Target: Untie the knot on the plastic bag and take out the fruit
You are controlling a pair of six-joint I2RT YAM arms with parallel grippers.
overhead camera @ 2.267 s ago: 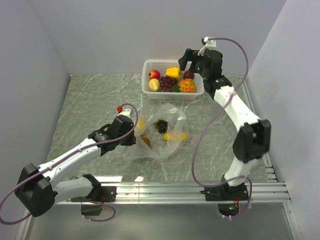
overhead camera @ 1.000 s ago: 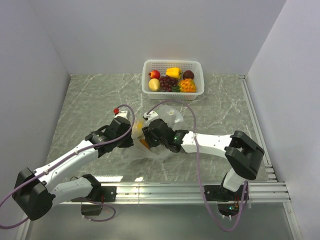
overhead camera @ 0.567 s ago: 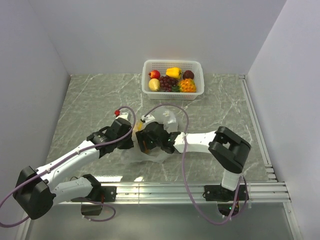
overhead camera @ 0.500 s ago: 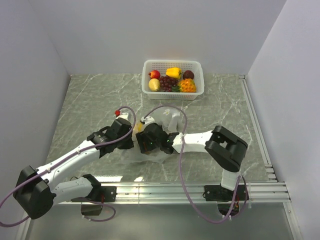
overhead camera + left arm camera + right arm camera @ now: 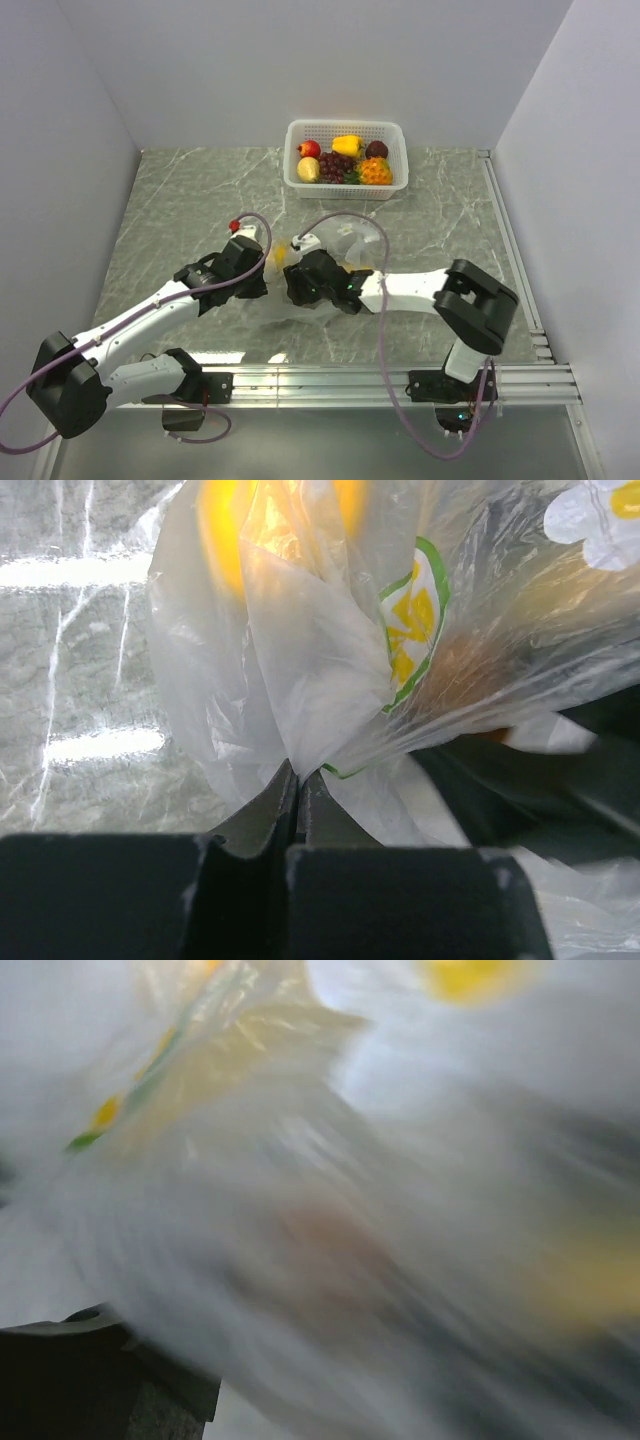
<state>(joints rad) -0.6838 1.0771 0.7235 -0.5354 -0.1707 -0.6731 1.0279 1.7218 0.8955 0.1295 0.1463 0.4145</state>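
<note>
The clear plastic bag (image 5: 352,243) lies mid-table with fruit inside; a yellow piece (image 5: 283,252) shows through it. My left gripper (image 5: 266,283) is at the bag's left edge. In the left wrist view it (image 5: 298,776) is shut on a bunched fold of the bag (image 5: 300,670), with a yellow fruit (image 5: 225,520) and a brown one (image 5: 470,665) behind the film. My right gripper (image 5: 297,288) is pressed into the bag's near left side, close to the left gripper. The right wrist view is blurred and mostly filled by the bag (image 5: 330,1210), with one dark jaw showing in the lower left corner.
A white basket (image 5: 345,190) stands at the back centre and holds several fruits, among them purple grapes (image 5: 335,164) and an orange knobbly one (image 5: 376,171). Grey walls close in the table on the left, back and right.
My right arm swung from over the basket down to the bag, reached its left side, then shifted slightly right. The left gripper has kept its hold on the bag.
</note>
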